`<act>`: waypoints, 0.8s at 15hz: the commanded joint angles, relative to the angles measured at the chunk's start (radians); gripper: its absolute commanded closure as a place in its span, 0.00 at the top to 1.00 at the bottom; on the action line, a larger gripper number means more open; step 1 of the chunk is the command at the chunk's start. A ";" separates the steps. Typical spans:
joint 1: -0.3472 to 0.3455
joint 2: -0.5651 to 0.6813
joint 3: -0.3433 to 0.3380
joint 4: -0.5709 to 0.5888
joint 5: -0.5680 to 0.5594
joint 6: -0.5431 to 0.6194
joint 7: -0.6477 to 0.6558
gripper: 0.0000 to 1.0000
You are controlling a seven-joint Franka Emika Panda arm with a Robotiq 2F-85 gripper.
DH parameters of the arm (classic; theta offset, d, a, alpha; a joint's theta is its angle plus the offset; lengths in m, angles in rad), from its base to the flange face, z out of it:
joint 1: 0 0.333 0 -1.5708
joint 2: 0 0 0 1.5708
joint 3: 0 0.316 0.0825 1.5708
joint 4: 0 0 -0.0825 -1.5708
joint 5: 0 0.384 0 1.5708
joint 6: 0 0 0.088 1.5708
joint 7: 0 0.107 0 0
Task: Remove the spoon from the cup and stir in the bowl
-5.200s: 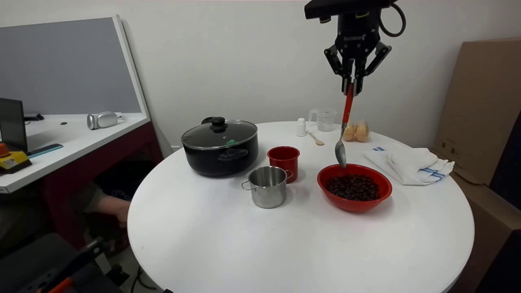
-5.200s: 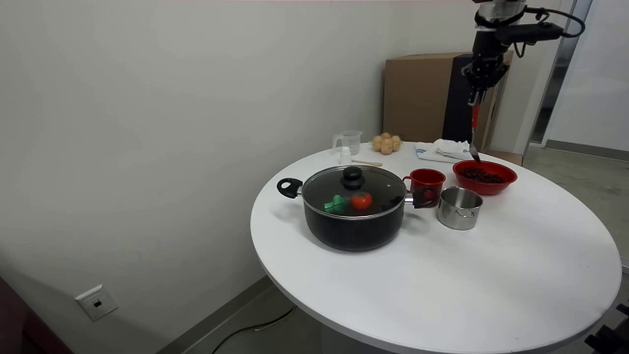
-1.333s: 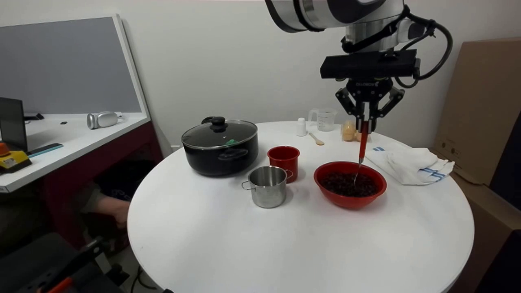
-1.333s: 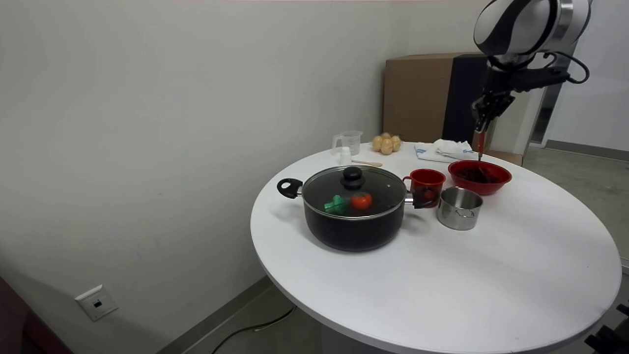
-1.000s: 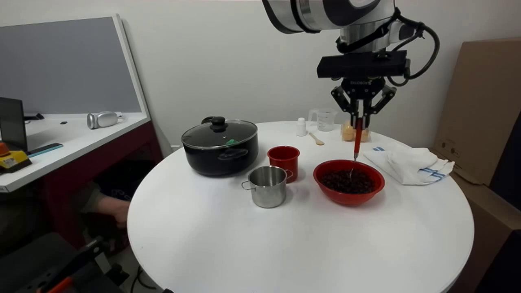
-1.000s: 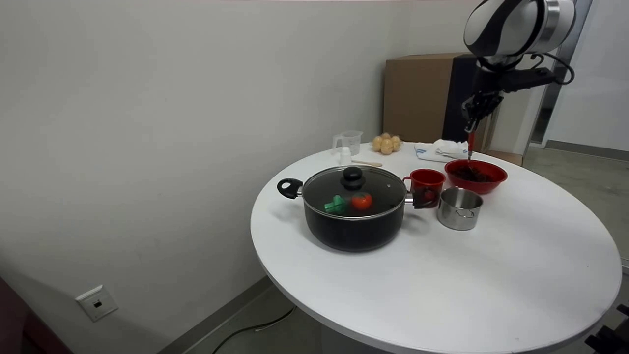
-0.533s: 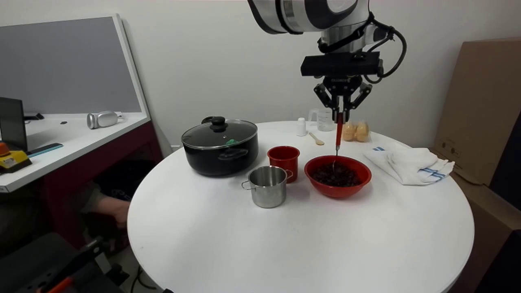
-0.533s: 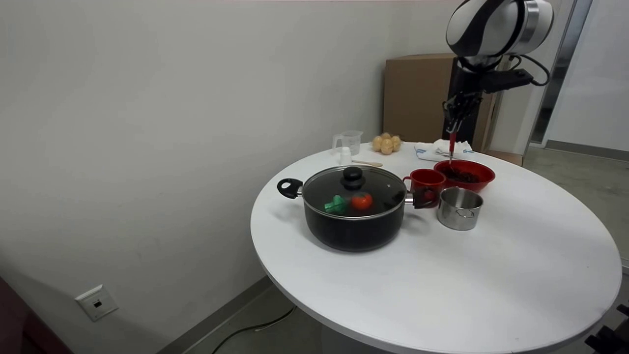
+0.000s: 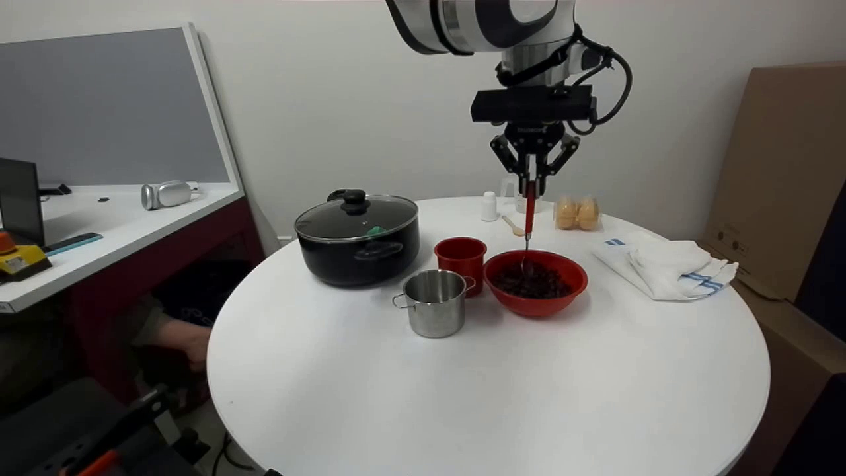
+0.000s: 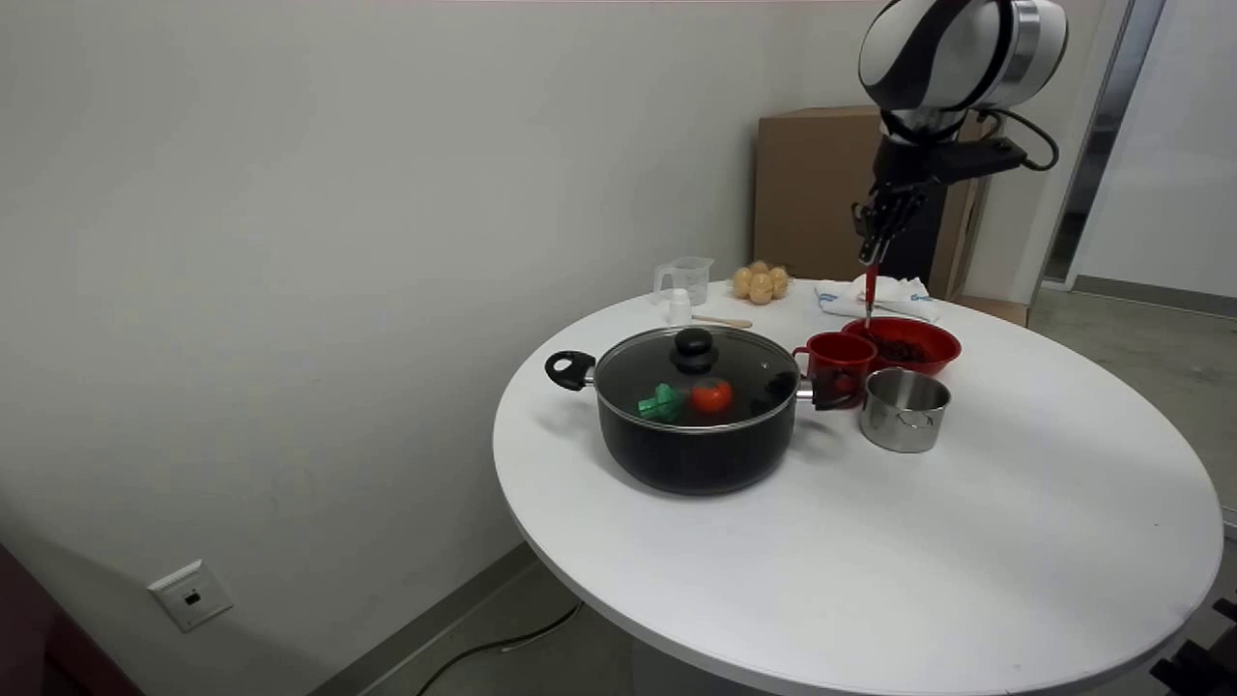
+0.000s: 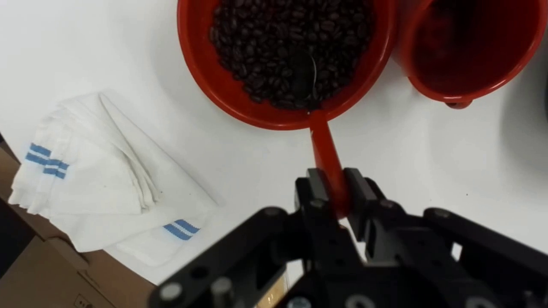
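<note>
On a round white table (image 9: 410,403), nearest in an exterior view, stands a shiny steel cup (image 9: 436,315) with two wire handles. Just behind, partly covered by it, is a small plain red cylindrical cup (image 9: 472,268). Next to that sits a wide, shallow red bowl (image 9: 537,308) of dark coffee beans (image 11: 265,64); whether cup and bowl touch cannot be told. The wrist view cuts off both at its top edge.

A slim, red-handled metal spoon (image 9: 531,210) stands nearly upright in the bowl, out of the cup. Its head is sunk among the beans; from above, only a thin bright edge shows. The black gripper (image 9: 533,188) is pinched narrow on the handle's upper end. Pale lettering on its body is too blurred to read. The robot arm (image 9: 489,23) runs off the top.

Farther back are a black pot (image 9: 357,258) with a glass lid, a folded white towel (image 9: 667,271) with blue stripes, a wooden spoon (image 9: 513,226), a small white bottle (image 9: 489,207), brown eggs (image 9: 576,214) and a clear measuring jug (image 10: 690,282), partly hidden behind the gripper in an exterior view. A cardboard box (image 9: 780,165) bears small, unreadable print.
</note>
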 commanded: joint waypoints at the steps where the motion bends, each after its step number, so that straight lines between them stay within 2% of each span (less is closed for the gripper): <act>1: -0.019 -0.043 0.007 -0.048 0.041 -0.054 -0.052 0.04; 7: -0.041 -0.084 -0.026 -0.089 0.039 -0.106 -0.065 0.04; 12: -0.036 -0.097 -0.018 -0.093 0.060 -0.106 -0.074 0.04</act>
